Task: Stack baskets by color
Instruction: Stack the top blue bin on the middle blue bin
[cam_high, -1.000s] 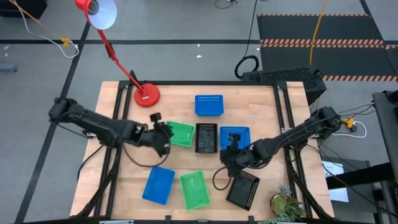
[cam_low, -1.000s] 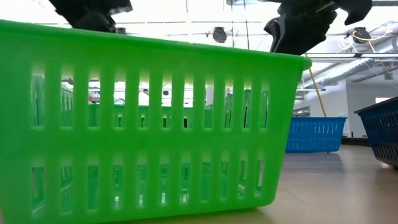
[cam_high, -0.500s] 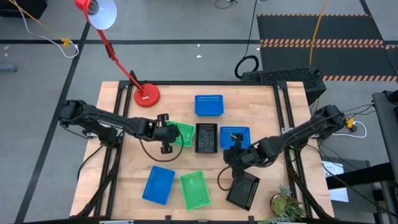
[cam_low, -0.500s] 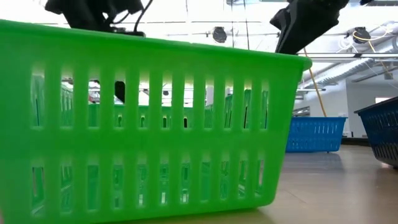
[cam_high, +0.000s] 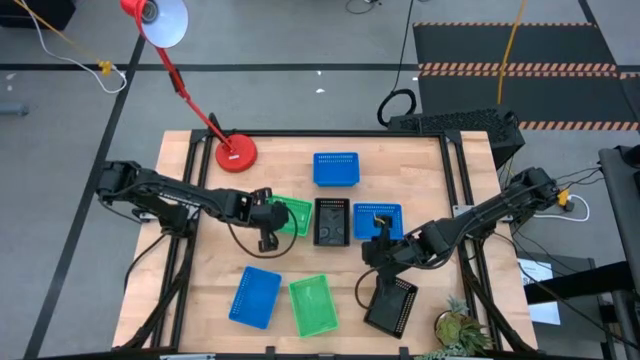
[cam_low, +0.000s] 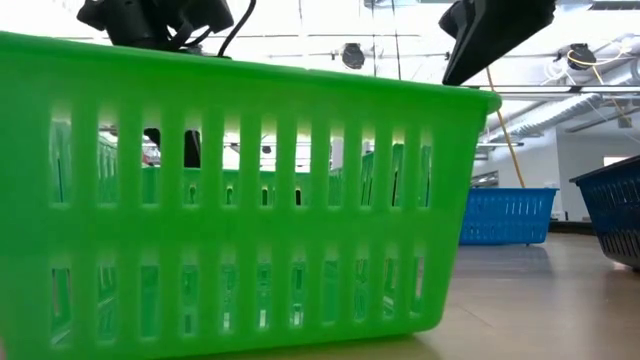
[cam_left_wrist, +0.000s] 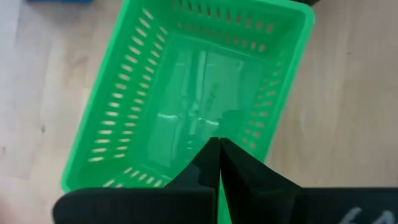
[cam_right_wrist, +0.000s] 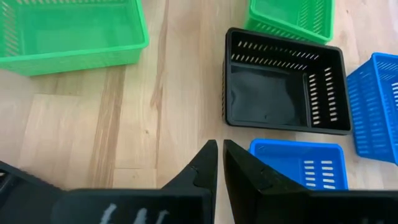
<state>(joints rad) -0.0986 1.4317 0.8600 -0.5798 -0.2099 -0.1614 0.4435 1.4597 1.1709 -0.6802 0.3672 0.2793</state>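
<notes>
Left gripper (cam_high: 267, 222) newly shut above crosswise green basket (cam_high: 291, 215)

The high view looks straight down on the whole table (cam_high: 200, 290). The low view sits at tabletop height, pressed close to a green basket (cam_low: 240, 200). The left wrist view looks past the left gripper (cam_left_wrist: 217, 152) into another green basket (cam_left_wrist: 186, 93), close below. The right wrist view, past the right gripper (cam_right_wrist: 219, 155), shares the black basket (cam_right_wrist: 283, 81) with the high view.

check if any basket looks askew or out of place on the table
The black basket at the near right lies askew, turned diagonally. The blue basket and green basket at the near edge are also slightly skewed. Nothing looks spilled or damaged.
</notes>
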